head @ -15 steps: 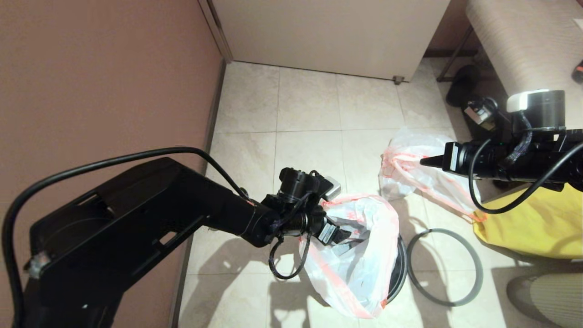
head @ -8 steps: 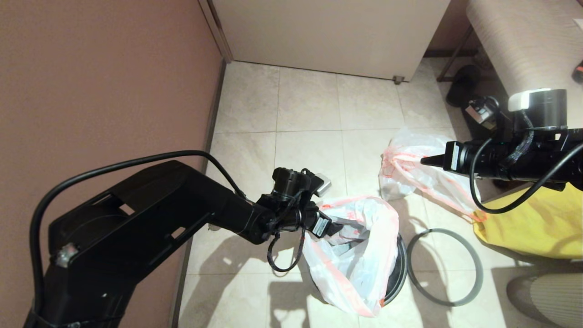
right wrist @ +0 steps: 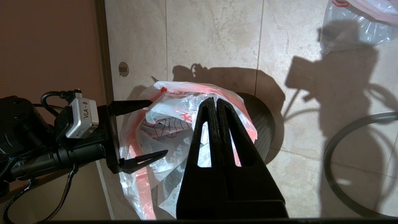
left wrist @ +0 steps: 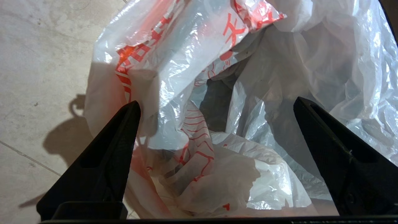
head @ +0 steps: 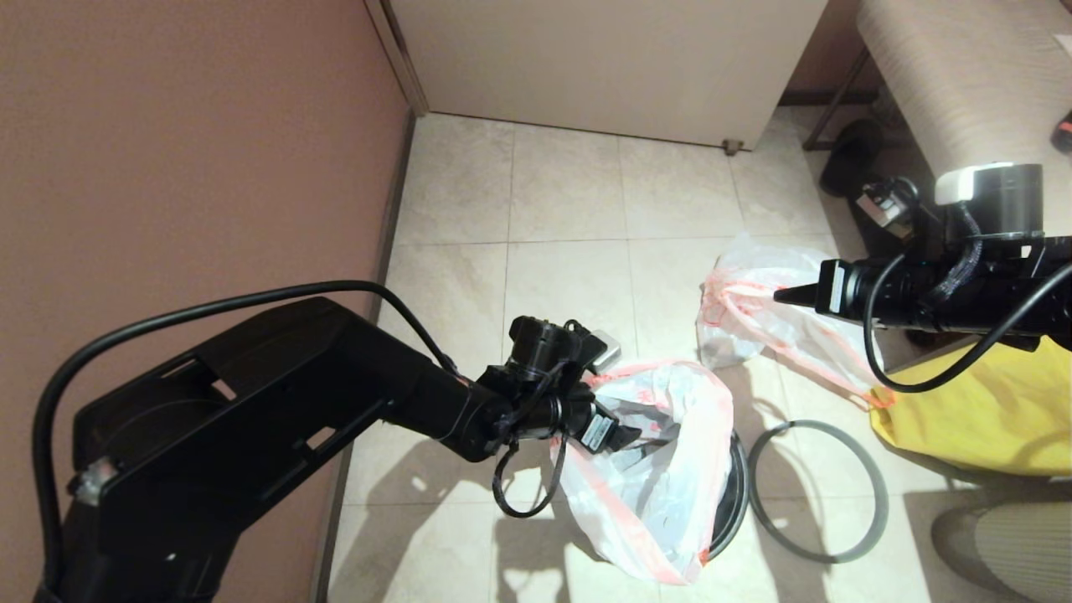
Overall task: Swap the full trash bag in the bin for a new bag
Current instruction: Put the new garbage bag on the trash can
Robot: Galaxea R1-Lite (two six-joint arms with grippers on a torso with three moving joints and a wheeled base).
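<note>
The left claw [left wrist: 214, 105] is spread wide, its two black fingers [left wrist: 105, 155] on either side of the new bag's [left wrist: 217, 77] crumpled open mouth, above the tiled floor [left wrist: 40, 62].

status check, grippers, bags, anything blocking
Left gripper open at new bag, which is draped in bin. Right gripper shut, empty, held above full bag. Hoop off, on floor.

Beige tiled floor [head: 569, 209], brown wall [head: 193, 142]

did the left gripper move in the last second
Yes, slightly. Against the grey hoop on the floor, the open left gripper shifted a little, staying over the new bag.
</note>
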